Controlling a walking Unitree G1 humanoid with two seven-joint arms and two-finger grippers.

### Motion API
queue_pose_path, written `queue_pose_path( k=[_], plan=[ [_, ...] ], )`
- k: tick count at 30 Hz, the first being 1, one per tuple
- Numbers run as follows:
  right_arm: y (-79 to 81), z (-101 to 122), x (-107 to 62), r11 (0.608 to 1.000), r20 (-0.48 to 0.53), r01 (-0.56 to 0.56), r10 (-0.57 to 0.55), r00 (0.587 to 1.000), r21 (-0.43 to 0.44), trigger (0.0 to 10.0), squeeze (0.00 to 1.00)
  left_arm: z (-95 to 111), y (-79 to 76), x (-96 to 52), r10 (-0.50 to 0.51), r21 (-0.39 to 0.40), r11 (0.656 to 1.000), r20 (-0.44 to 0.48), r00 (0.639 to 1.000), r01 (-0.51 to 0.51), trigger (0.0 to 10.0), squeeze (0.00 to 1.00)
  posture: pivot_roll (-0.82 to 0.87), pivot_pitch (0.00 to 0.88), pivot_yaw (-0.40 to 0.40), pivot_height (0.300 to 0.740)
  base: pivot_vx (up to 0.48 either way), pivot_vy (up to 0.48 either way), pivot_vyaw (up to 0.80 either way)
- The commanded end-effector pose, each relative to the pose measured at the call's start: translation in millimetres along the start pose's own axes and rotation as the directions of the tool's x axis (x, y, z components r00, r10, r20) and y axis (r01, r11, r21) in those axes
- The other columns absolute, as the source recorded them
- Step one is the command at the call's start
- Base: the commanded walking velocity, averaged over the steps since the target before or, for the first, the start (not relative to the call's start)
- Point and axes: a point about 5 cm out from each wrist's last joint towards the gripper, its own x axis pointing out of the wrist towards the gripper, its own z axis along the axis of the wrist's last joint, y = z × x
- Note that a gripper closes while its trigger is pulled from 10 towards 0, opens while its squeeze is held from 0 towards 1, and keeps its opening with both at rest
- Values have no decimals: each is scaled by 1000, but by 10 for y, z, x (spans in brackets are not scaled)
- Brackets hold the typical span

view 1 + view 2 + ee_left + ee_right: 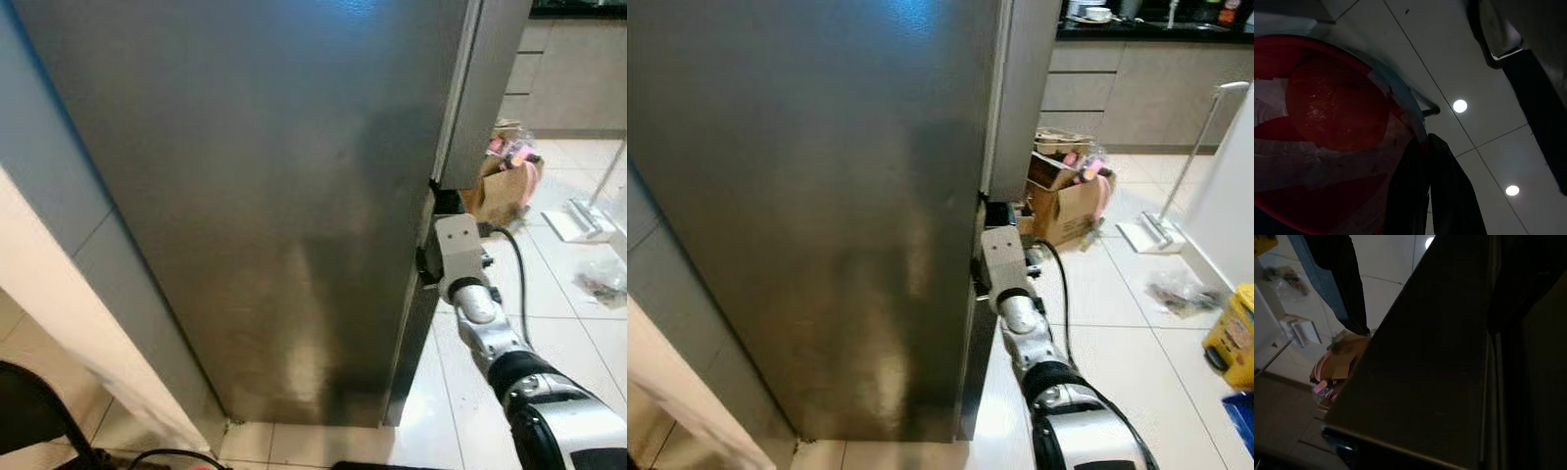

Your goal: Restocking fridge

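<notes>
Risk: your right gripper [986,217], finger spread untellable, hooked at fridge door [274,196] edge beside it; may slip off when pulling.

No lettering, brand mark, number or sign can be read anywhere in these views. The steel fridge door [284,196] carries a plain brushed face with no badge. The cardboard box [1068,201] on the tiled floor and the yellow container [1236,338] beside it show colour patches too small and blurred to make out as words.
</notes>
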Motion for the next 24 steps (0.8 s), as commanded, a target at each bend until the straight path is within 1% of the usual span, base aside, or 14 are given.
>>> queue_pose_path(
  k=[1, 15, 24],
  plan=[
    [-431, -246, -65, 978, -122, 207, -204, 971, 12, 10000, 0, -35, 81, -20, 18, 23, 1000, -4, 1000, -18, 10000, 0, 18, 0, 11, 740, 0, 0, 0],
    [-424, -228, -59, 977, -117, 214, -211, 970, 15, 10000, 0, -13, 80, -17, 16, 31, 999, 1, 1000, -16, 10000, 0, 15, 0, 15, 740, 0, 0, 0],
    [-471, -270, -81, 971, -129, 238, -235, 963, 6, 10000, 0, -30, 87, -21, 16, 35, 999, -4, 1000, -15, 10000, 0, 14, 0, 17, 740, 0, 0, 0]
  ],
)
